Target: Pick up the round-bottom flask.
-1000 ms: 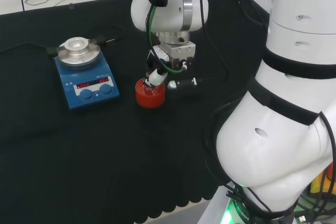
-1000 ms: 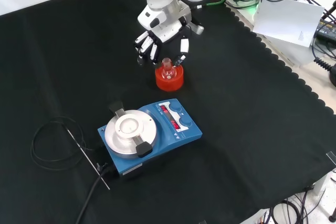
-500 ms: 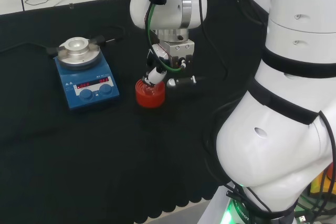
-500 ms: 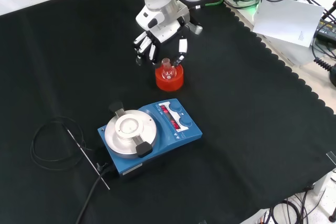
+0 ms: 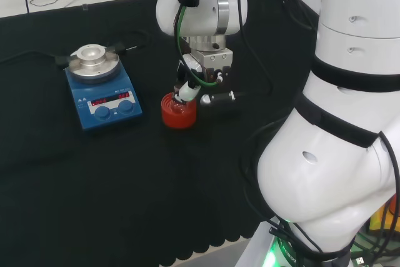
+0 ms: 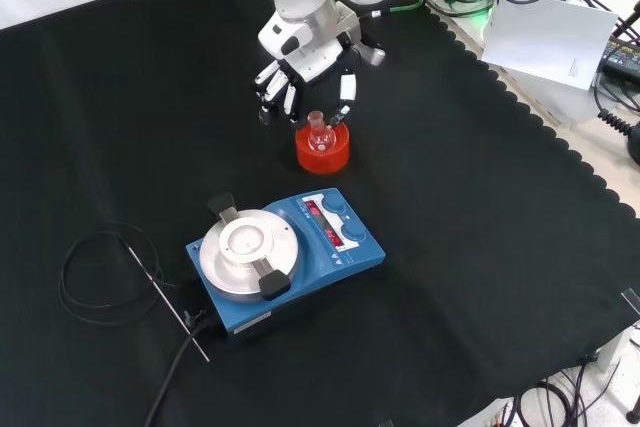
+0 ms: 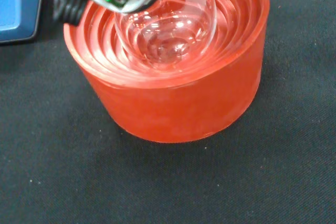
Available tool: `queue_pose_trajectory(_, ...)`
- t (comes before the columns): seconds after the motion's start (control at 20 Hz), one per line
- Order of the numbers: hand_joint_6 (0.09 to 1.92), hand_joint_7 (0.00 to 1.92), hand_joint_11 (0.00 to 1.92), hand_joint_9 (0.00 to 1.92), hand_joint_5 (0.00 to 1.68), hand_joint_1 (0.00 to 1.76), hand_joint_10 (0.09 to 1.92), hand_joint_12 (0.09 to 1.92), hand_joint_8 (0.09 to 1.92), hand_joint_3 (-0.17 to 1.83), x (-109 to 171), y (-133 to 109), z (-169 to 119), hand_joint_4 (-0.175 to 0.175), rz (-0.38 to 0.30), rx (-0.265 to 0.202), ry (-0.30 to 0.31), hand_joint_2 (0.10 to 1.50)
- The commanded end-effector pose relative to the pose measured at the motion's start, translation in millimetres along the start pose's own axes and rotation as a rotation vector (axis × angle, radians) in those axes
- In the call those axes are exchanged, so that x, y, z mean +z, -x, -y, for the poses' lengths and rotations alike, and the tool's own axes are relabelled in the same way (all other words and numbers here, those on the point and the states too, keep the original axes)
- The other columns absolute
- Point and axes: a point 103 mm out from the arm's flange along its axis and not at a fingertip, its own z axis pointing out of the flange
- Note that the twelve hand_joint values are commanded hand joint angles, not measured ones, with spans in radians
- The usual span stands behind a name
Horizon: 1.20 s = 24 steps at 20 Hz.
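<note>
A clear round-bottom flask (image 6: 318, 131) sits upright in a red ribbed ring stand (image 6: 323, 152) on the black cloth. In the wrist view its bulb (image 7: 167, 29) rests in the stand's ribbed hollow (image 7: 184, 103). The black and white hand (image 6: 300, 72) hangs just above and behind the stand, open. Its fingers (image 6: 272, 92) point down to the left of the flask neck and the thumb (image 6: 346, 97) to its right, with a gap on each side. In the head view the hand (image 5: 201, 70) stands over the stand (image 5: 179, 112) and hides most of the flask.
A blue hotplate stirrer (image 6: 285, 252) with a round metal top stands in front of the stand in the front view, to its left in the head view (image 5: 103, 92). A coiled black cable (image 6: 100, 277) and a thin rod (image 6: 165, 302) lie beside it. The arm's white links (image 5: 337, 123) stand at the head view's right.
The hand has shifted only slightly above the stand, its fingers still apart either side of the neck. The flask and stand have not moved.
</note>
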Motion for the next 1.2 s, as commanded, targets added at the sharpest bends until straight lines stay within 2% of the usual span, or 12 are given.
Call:
queue_pose_trajectory(0.05,0.87,0.28,0.14,0.51,1.11,1.08,0.66,1.43,0.68,0.54,-3,-2,0,0.107,0.024,0.007,0.034,0.77)
queue_pose_trajectory(0.25,0.93,0.33,0.2,0.57,1.12,1.1,0.63,1.41,0.68,0.66,-8,-2,1,0.089,0.033,0.013,0.041,0.72)
queue_pose_trajectory(0.5,0.94,0.33,0.21,0.58,1.13,1.11,0.62,1.41,0.68,0.71,-23,0,5,0.068,0.016,0.023,0.045,0.7)
queue_pose_trajectory(0.75,0.93,0.33,0.21,0.59,1.15,1.12,0.62,1.4,0.68,0.74,-57,-3,13,0.044,0.056,0.02,0.077,0.68)
queue_pose_trajectory(0.95,0.93,0.33,0.2,0.59,1.15,1.12,0.62,1.4,0.67,0.74,-86,-10,16,0.042,0.076,0.022,0.104,0.67)
queue_pose_trajectory(1.2,0.93,0.32,0.19,0.58,1.15,1.12,0.61,1.4,0.67,0.75,-111,-22,11,0.044,0.1,0.007,0.099,0.67)
